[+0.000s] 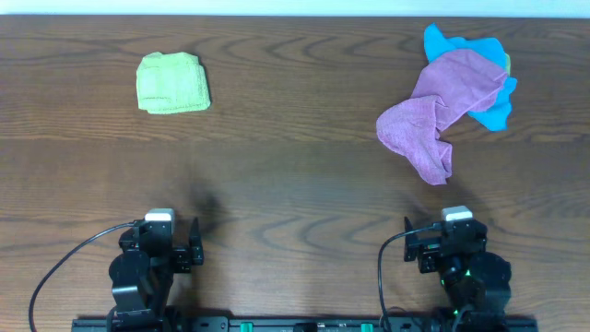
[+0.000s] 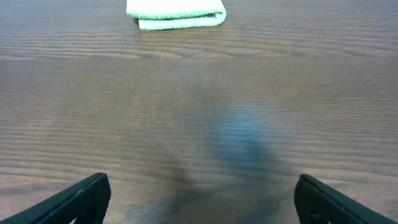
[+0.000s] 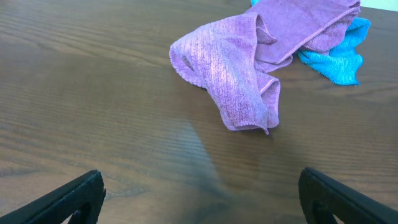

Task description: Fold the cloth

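Both the left gripper [image 2: 199,202] and right gripper [image 3: 199,202] gape wide, empty, fingers partly cropped. The crumpled purple cloth [image 1: 441,111] near the far-right corner seemingly covers most of a blue cloth [image 1: 493,109]; a folded green cloth [image 1: 172,83] lies far-left.

A lime-green terry cloth [image 1: 173,83] lies at the far left, already folded into a neat, flat, squarish pad with layered edges. Well apart from it, at the far right, a purple cloth [image 1: 441,111] sprawls crumpled and unfolded, one bunched end trailing toward the near side. It lies partly over a rumpled bright blue cloth [image 1: 498,112], which peeks out behind and beside it.
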